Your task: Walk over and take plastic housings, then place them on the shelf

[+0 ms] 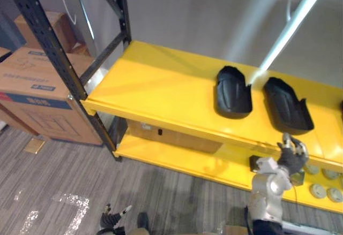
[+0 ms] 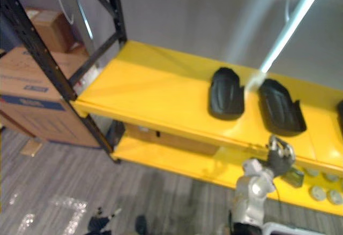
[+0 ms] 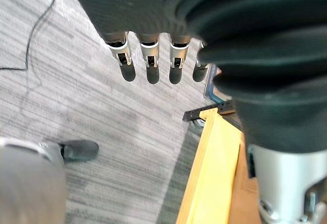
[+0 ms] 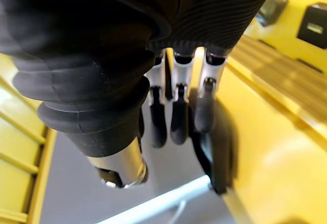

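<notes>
Two black plastic housings lie side by side on the top level of the yellow shelf (image 1: 155, 85), one to the left (image 1: 233, 91) and one to the right (image 1: 286, 105). My right hand (image 1: 292, 154) is raised at the shelf's front edge, just below the right housing and apart from it. In the right wrist view its fingers (image 4: 176, 117) are straight and hold nothing, with the housing (image 4: 217, 152) just past them. My left hand (image 1: 113, 218) hangs low over the floor, its fingers (image 3: 150, 60) relaxed and empty.
A black rack post (image 1: 53, 47) stands at the shelf's left corner, with cardboard boxes (image 1: 37, 93) beyond it. The lower level (image 1: 177, 157) carries small round parts (image 1: 324, 189) and dark boxes. Another dark thing (image 2: 340, 112) shows at the top level's right edge.
</notes>
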